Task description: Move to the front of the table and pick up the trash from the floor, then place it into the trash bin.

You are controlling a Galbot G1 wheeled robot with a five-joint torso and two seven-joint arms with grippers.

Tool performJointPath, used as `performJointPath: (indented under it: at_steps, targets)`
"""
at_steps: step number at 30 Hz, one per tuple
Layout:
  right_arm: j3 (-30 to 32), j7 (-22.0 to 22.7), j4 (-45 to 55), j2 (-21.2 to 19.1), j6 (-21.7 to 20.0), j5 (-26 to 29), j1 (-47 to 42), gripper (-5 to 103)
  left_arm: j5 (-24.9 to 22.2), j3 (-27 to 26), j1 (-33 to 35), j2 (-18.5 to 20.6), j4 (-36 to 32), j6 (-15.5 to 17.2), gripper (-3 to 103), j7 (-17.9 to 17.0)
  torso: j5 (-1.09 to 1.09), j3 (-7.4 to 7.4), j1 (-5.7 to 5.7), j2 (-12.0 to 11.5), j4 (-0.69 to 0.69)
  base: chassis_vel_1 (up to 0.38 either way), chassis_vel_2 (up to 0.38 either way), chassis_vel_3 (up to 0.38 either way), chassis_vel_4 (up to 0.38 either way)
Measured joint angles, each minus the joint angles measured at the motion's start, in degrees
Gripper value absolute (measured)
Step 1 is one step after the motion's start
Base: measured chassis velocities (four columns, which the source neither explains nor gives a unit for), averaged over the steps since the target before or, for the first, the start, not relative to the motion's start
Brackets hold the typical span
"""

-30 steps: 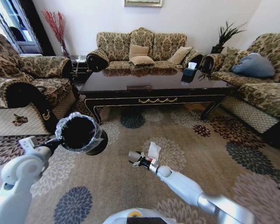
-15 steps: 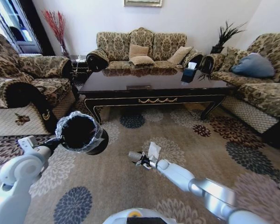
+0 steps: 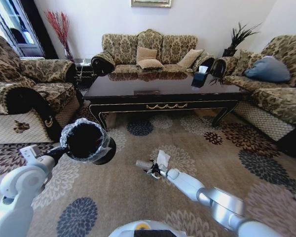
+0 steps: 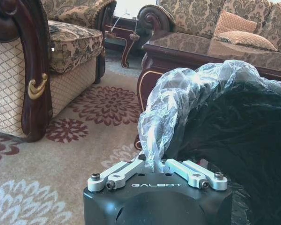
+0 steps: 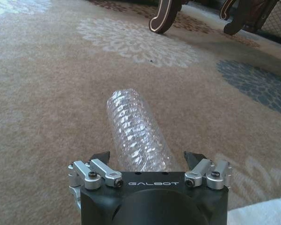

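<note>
From the head view, the left claw (image 3: 53,154) holds the trash bin (image 3: 86,142) off the floor (image 3: 123,197) by its rim, well in front of the desk (image 3: 163,96), while the right claw (image 3: 153,169) reaches low to the clear bottle (image 3: 143,164) beside the white paper (image 3: 163,159). The left wrist view shows that claw (image 4: 158,165) pinching mostly the liner (image 4: 178,98), so the bin may sag or slip free. In the right wrist view the claw (image 5: 152,161) stands wide apart around the bottle (image 5: 136,131), not yet gripping; the round, ribbed thing could roll or squirt out as it closes.
</note>
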Motion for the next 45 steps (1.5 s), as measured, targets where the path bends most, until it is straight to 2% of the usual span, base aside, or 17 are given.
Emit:
performJointPath:
  at_steps: [3, 7, 10, 12, 16, 20, 22, 25, 26, 29, 30, 34, 38, 40, 45]
  targets:
    - [0.0, 0.0, -0.2, 0.0, 0.0, -0.4, -0.2, 84, 0.0, 0.0, 0.2, 0.1, 0.0, 0.0, 2, 0.0, 0.00, 0.00, 0.00, 0.0, 0.00, 0.000, 0.000, 0.000, 0.000]
    - [-0.1, -0.1, -0.8, 0.0, 0.4, -1.2, -0.3, 63, 0.1, -0.1, 0.6, 0.1, 0.0, 0.0, 2, 0.0, 0.00, 0.00, 0.00, 0.0, 0.00, 0.000, 0.000, 0.000, 0.000]
    - [-0.3, -0.1, -1.0, -0.1, 0.6, -1.4, -0.3, 57, 0.1, -0.1, 0.6, 0.1, 0.0, 0.0, 2, 0.0, 0.00, 0.00, 0.00, 0.0, 0.00, 0.000, 0.000, 0.000, 0.000]
    - [-0.2, -0.2, -1.2, 0.0, 0.8, -1.4, -0.3, 49, 0.1, -0.1, 0.6, 0.1, -0.1, 0.0, 2, 0.0, 0.00, -0.01, 0.00, 0.0, 0.00, 0.000, 0.000, 0.000, 0.000]
    - [-0.1, -0.4, -1.1, 0.0, 1.3, -1.4, -0.4, 42, 0.2, 0.2, 0.6, 0.1, 0.0, 0.0, 2, 0.0, -0.01, -0.01, 0.00, 0.0, -0.01, 0.000, 0.000, 0.000, 0.000]
    - [0.4, -1.4, 2.6, -1.3, 2.1, 0.3, -0.7, 30, 0.3, 0.6, 0.4, 0.1, 1.0, 0.0, 2, 0.0, 0.00, 0.01, 0.00, 0.0, 0.01, 0.000, 0.000, 0.000, 0.000]
    - [0.6, -1.4, 4.5, -2.0, 2.1, 1.5, -0.7, 30, 0.4, 0.7, 0.3, 0.2, 1.6, 0.0, 2, 0.0, 0.00, 0.00, 0.00, 0.0, 0.01, 0.000, 0.000, 0.000, 0.000]
    - [0.6, -0.6, 14.4, -6.5, 1.1, 6.3, -0.8, 28, 1.3, 1.9, -0.1, 0.2, 4.8, 0.0, 2, 0.0, 0.01, 0.00, 0.00, 0.0, 0.02, 0.000, 0.000, 0.000, 0.000]
    - [0.6, -0.6, 14.4, -6.5, 1.1, 6.3, -0.8, 28, 1.3, 1.9, -0.1, 0.2, 4.8, 0.0, 2, 0.0, 0.01, 0.00, 0.00, 0.0, 0.02, 0.000, 0.000, 0.000, 0.000]
    - [0.5, 0.7, 24.5, -11.5, 0.3, 10.1, 0.5, 28, 2.6, 4.0, -0.1, -0.3, 7.0, 0.0, 2, 0.2, -0.01, 0.00, 0.00, 0.0, -0.02, 0.000, 0.000, 0.000, 0.000]
    - [0.5, 0.7, 24.5, -11.5, 0.3, 10.1, 0.5, 28, 2.6, 4.0, -0.1, -0.3, 7.0, 0.0, 2, 0.2, -0.01, 0.00, 0.00, 0.0, -0.02, 0.000, 0.000, 0.000, 0.000]
    - [0.4, 2.3, 36.0, -15.3, 0.4, 16.4, 4.3, 28, 4.0, 6.9, -0.4, -1.3, 8.5, 0.0, 2, 0.3, 0.00, 0.00, 0.00, 0.0, 0.01, 0.000, 0.000, 0.000, 0.000]
    - [0.2, 3.4, 42.5, -16.7, 0.5, 21.0, 6.8, 28, 4.6, 8.4, -1.0, -1.7, 8.9, 0.0, 2, 0.3, -0.01, 0.01, 0.00, 0.0, 0.02, 0.000, 0.000, 0.000, 0.000]
    - [-0.3, 4.1, 47.0, -17.6, 0.5, 24.2, 8.8, 28, 4.8, 9.2, -1.4, -1.9, 9.0, 0.0, 2, 0.3, 0.00, 0.00, 0.00, 0.0, -0.01, 0.000, 0.000, 0.000, 0.000]
    - [-2.0, 4.9, 51.8, -17.9, 1.0, 26.9, 12.1, 28, 5.1, 9.9, -1.4, -2.2, 9.1, 0.0, 2, 0.3, 0.00, 0.00, 0.00, 0.0, 0.00, 0.000, 0.000, 0.000, 0.000]
